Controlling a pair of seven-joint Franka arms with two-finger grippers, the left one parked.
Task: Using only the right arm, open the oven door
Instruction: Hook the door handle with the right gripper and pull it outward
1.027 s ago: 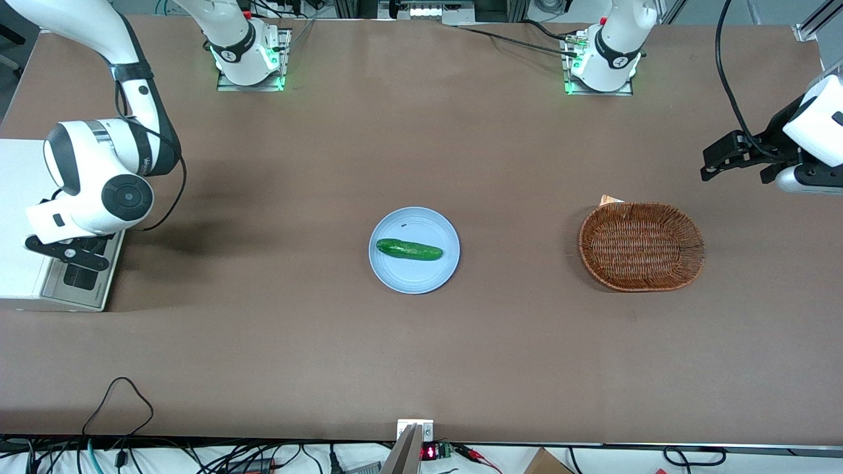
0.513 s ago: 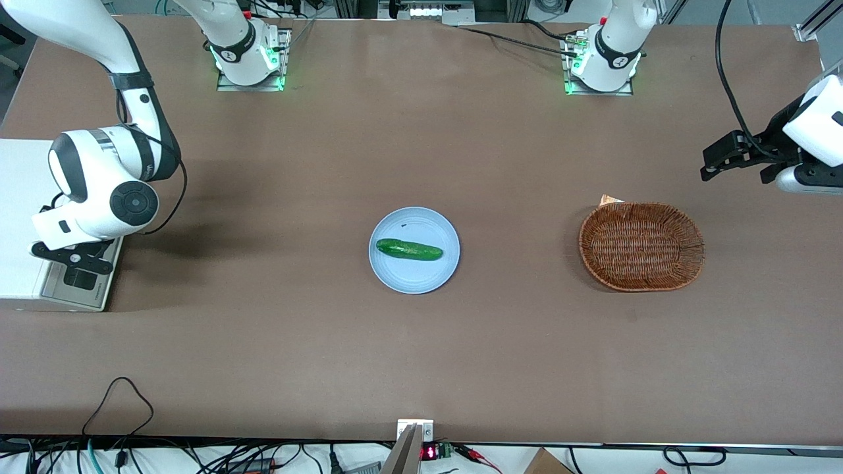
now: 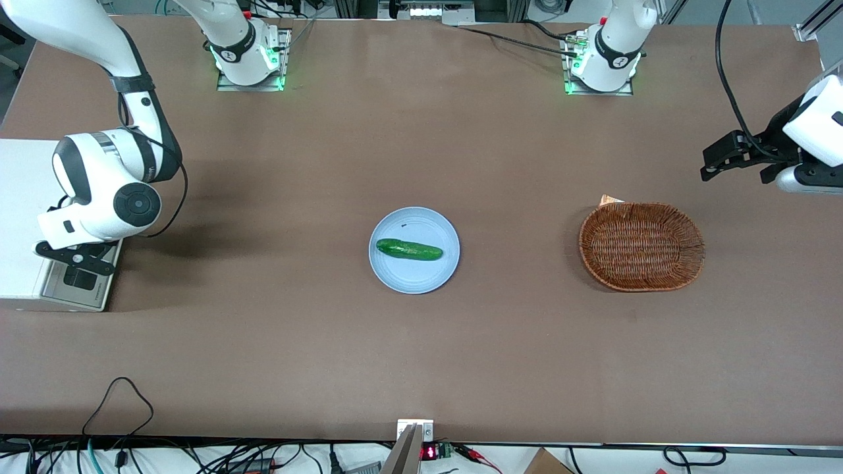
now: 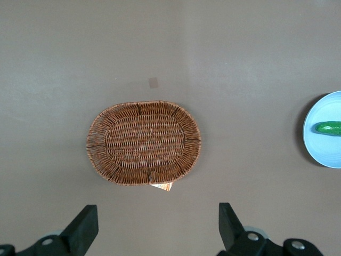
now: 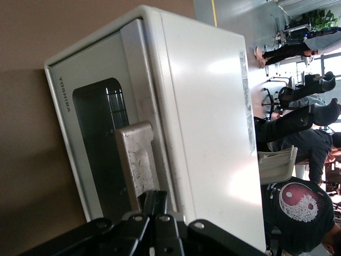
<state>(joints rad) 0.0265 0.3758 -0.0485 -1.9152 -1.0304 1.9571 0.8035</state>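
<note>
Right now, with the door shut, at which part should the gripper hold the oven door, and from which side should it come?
Probably the handle: it is the only part standing out from the flat oven door, which lies flush in its frame. The gripper is already at the handle's end, above the door front; coming from in front, with one finger on each face of the bar, looks best.

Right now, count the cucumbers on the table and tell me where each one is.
1. The cucumber lies on the blue plate mid-table, between the wicker basket and the oven door, where the end effector hovers. None shows in the basket.
</note>
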